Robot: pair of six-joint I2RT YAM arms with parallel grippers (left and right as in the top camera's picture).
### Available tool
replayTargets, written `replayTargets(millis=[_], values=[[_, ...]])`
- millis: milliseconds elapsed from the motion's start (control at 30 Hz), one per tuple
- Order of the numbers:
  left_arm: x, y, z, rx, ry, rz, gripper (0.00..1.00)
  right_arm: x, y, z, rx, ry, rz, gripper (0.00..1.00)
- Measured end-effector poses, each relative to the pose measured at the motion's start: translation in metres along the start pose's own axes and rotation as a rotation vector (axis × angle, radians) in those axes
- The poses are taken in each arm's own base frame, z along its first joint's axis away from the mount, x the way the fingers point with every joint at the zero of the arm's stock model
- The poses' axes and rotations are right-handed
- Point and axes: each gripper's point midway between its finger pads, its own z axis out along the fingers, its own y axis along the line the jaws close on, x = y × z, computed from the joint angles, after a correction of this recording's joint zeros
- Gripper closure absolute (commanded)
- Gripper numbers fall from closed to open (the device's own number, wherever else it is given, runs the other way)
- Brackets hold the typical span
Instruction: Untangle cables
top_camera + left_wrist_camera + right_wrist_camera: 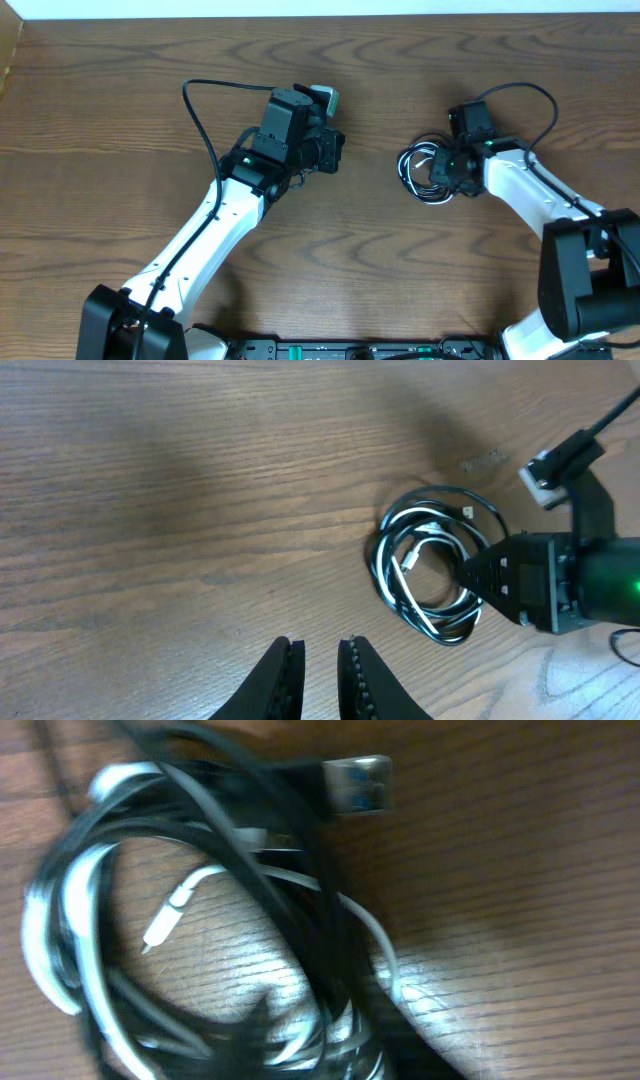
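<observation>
The cables (420,172), one white and one black, lie wound together in a small coil (384,565) on the wooden table, right of centre. My right gripper (447,168) reaches into the coil's right side (468,573) and is closing on several of its strands. Its wrist view is blurred; it shows the black loops (250,820), a white plug end (165,920) and a metal USB plug (358,782) close up. My left gripper (335,152) hovers left of the coil and apart from it, fingers (320,645) a narrow gap apart with nothing between them.
The thicker black arm wires arc above each arm (200,110) (530,95). The table's far edge (320,14) runs along the top and a side edge (8,60) at the left. A small pale mark (485,460) lies beyond the coil.
</observation>
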Motion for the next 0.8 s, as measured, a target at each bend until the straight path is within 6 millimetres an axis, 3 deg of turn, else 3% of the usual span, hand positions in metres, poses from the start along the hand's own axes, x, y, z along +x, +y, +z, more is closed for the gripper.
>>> replayTargets(millis=[267, 367, 467, 567, 700, 800], values=[[0.004, 0.001, 0.0, -0.004, 0.016, -0.005, 0.83, 0.004, 0.009, 0.0, -0.038, 0.013, -0.031, 0.99], [0.007, 0.002, 0.0, -0.008, 0.027, -0.005, 0.83, 0.0, 0.023, -0.014, -0.113, -0.007, -0.087, 0.99], [0.008, 0.002, 0.0, -0.004, 0.029, -0.001, 0.83, -0.009, 0.044, -0.045, -0.235, -0.076, -0.185, 0.99], [0.015, 0.0, 0.002, 0.017, 0.048, -0.005, 0.83, -0.021, 0.068, -0.1, -0.375, -0.211, -0.29, 0.99], [0.027, -0.007, 0.011, 0.079, 0.086, -0.012, 0.83, -0.028, 0.079, -0.167, -0.479, -0.379, -0.362, 0.99], [0.025, -0.021, 0.02, 0.18, 0.086, -0.005, 0.77, -0.024, 0.079, -0.195, -0.511, -0.436, -0.386, 0.99]])
